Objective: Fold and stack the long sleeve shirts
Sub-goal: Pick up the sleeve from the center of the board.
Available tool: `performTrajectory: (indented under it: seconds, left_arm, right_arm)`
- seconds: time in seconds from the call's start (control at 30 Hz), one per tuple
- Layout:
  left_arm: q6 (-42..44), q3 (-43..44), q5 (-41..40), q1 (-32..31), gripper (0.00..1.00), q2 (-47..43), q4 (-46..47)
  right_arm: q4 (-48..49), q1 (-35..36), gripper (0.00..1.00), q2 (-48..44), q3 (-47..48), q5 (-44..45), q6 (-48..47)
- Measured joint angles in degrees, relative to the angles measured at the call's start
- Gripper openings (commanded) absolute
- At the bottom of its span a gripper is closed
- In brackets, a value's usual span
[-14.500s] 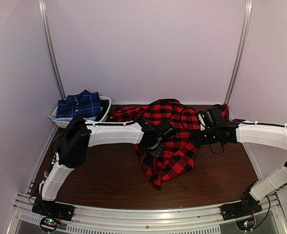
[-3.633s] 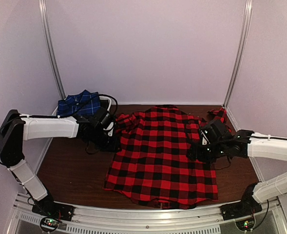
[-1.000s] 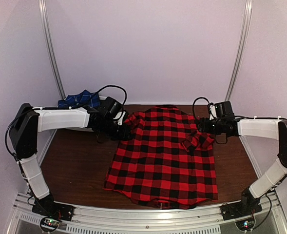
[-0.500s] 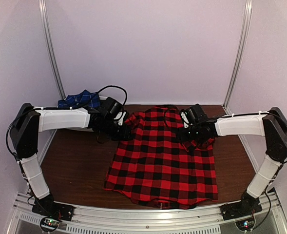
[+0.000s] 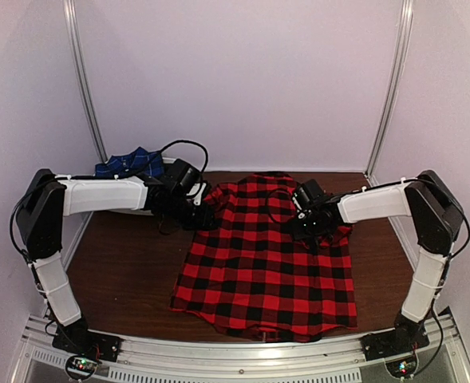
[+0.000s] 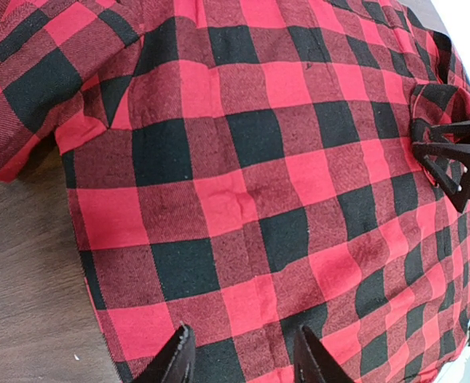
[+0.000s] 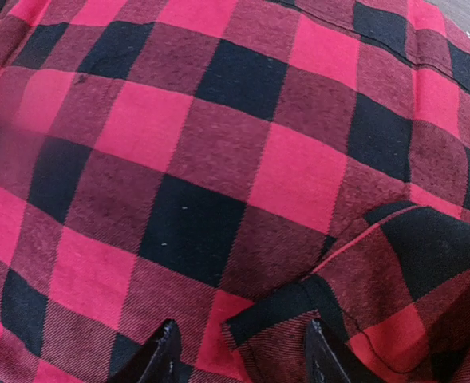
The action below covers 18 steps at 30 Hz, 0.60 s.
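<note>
The brown table carries the red-and-black shirt, which lies spread flat in the middle, hem toward the arms and collar end toward the far wall. By my judgement the task is at an early stage: the body is smoothed out, the right sleeve lies turned inward over the chest, the left sleeve is bunched at the shoulder, and the body folds and the stacking are not yet done. The navy shirt sits at the far left corner, mostly hidden behind the left arm, so I cannot say if it is folded. The left fingers stand apart over the flat cloth near the left shoulder and hold nothing. The right fingers also stand apart, with the edge of the turned sleeve between them; whether they press it I cannot tell. No white letters show, and the collar is too small to read.
</note>
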Motion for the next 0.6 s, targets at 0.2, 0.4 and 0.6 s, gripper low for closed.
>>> performTrajectory:
  seconds: [0.2,0.4,0.6]
  left_arm:
    - [0.00,0.00,0.02,0.00,0.43,0.00,0.00]
    - [-0.02,0.00,0.04,0.00,0.43,0.20,0.00]
    - [-0.02,0.00,0.22,0.00,0.43,0.28,0.02]
  right_arm:
    - [-0.63,-0.85,0.55,1.51,0.00,2.05,0.90]
    - [-1.42,-0.94,0.47,2.80,0.68,3.96,1.16]
    - [-3.41,-0.94,0.12,2.56,1.36,5.51,1.68]
